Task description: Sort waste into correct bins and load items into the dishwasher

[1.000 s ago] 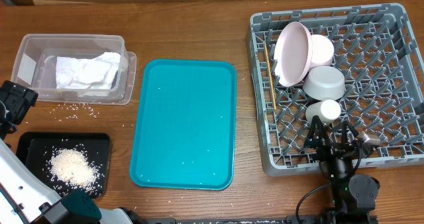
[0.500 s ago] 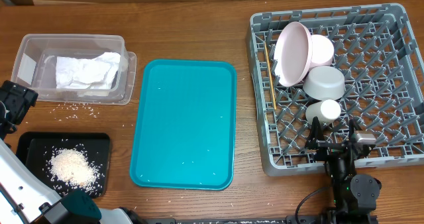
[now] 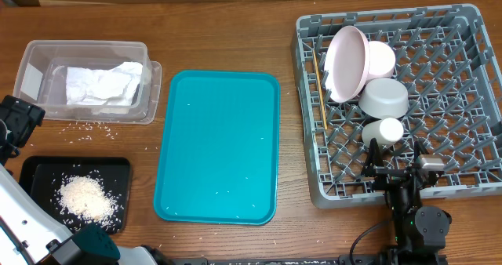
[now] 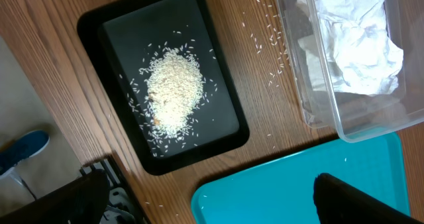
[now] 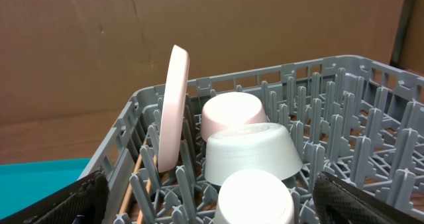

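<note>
**Sorting station, present state.**
- Dish rack (image 3: 471, 30): holds the plate (image 3: 349, 61) on edge, pink bowl (image 3: 382, 57), grey-green bowl (image 3: 384, 99), cup (image 3: 386, 130) and chopsticks (image 3: 318, 92). The chopsticks' long axis runs front to back along the rack's left wall.
- Clear tub (image 3: 31, 61): napkins (image 3: 102, 83).
- Black tray (image 3: 35, 171): rice (image 3: 82, 196).
- Left over: stray grains (image 3: 90, 126) on the desk between tub and black tray, beside the teal tray (image 3: 220, 139).
- Right end effector (image 3: 394, 161): spread wide, holding nothing, at the rack's near edge with the cup straight ahead.
- Left end effector (image 4: 209, 184): spread wide, holding nothing. It is the nearer one to the stray grains, likely the only item outstanding.
- Not made out: the red-printed wrapper. The overhead frame edge cuts off the left arm.
</note>
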Controlling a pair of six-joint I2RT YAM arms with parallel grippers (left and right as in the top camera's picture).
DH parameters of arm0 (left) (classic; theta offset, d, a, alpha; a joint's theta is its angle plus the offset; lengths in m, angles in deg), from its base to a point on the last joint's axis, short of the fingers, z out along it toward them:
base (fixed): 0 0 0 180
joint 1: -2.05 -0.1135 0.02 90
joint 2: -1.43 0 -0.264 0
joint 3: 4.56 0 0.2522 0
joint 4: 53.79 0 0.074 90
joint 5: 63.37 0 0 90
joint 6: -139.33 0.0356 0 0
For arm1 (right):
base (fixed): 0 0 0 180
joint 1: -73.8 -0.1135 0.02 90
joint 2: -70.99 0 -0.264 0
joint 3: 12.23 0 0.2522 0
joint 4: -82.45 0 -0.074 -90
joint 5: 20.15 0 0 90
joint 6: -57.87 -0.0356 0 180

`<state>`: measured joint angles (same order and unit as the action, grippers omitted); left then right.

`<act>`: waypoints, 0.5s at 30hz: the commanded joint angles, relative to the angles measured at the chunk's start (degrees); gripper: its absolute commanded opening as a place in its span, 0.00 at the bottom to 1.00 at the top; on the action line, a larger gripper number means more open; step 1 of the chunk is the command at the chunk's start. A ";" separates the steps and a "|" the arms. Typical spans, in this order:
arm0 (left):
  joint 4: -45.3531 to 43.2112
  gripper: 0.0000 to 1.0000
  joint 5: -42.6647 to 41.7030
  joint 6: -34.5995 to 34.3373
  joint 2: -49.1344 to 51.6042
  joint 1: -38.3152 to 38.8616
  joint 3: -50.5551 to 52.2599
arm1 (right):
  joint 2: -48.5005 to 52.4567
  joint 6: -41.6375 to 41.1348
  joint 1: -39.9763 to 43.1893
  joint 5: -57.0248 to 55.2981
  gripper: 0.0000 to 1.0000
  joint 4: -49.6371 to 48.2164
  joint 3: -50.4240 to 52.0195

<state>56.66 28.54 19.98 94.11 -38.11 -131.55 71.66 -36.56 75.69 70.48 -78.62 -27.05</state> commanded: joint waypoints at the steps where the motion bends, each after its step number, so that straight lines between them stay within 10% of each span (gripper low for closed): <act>1: 0.11 1.00 -0.04 1.27 -0.70 0.07 -0.02 | -0.50 0.37 0.39 -0.50 1.00 -0.33 0.59; 15: 0.11 1.00 -0.04 1.29 -0.20 0.07 -0.02 | -0.50 0.37 0.39 -0.50 1.00 -0.33 0.59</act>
<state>56.66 28.54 19.98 94.11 -38.11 -131.55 71.68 -36.56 75.69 70.45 -78.62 -27.05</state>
